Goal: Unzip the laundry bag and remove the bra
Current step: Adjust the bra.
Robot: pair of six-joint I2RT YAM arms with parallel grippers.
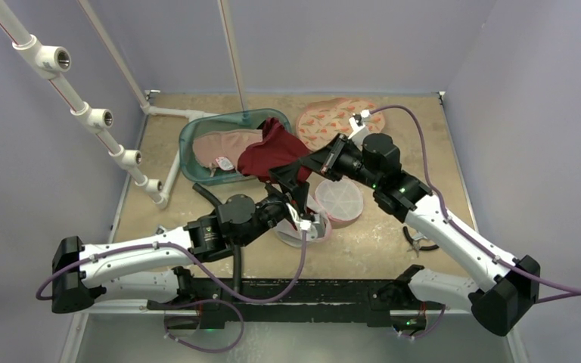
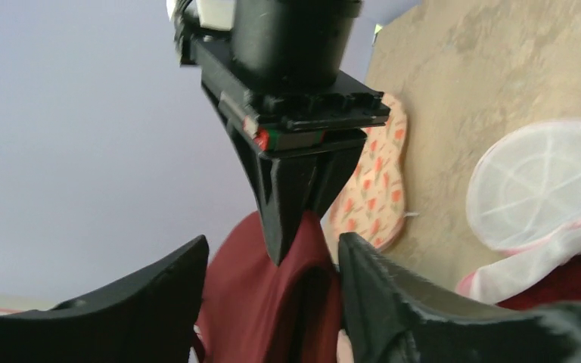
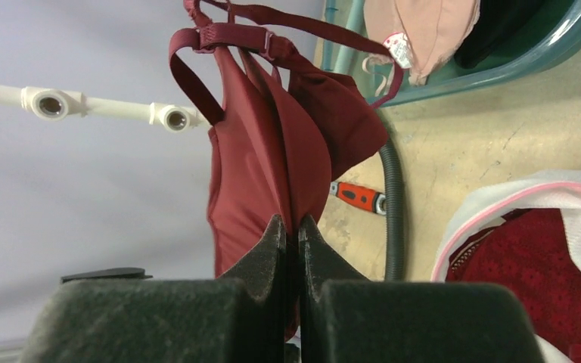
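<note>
The dark red bra (image 1: 268,155) hangs in the air from my right gripper (image 1: 302,160), which is shut on its lower edge (image 3: 272,151); the straps dangle above the teal basket. In the right wrist view the right gripper (image 3: 291,227) pinches the fabric tight. The white mesh laundry bag (image 1: 314,231) with pink trim lies open on the table below, with red lace fabric (image 3: 514,257) inside it. My left gripper (image 1: 299,213) is high above the bag. It is open (image 2: 272,246), its fingers either side of the hanging bra (image 2: 261,302) without gripping it.
A teal basket (image 1: 197,162) with a pink bra stands at the back. There are also a round white mesh disc (image 1: 339,200), a watermelon-print bag (image 1: 333,117), a black hose (image 3: 393,212), an orange-handled tool (image 3: 359,197) and pliers (image 1: 420,240) at the right.
</note>
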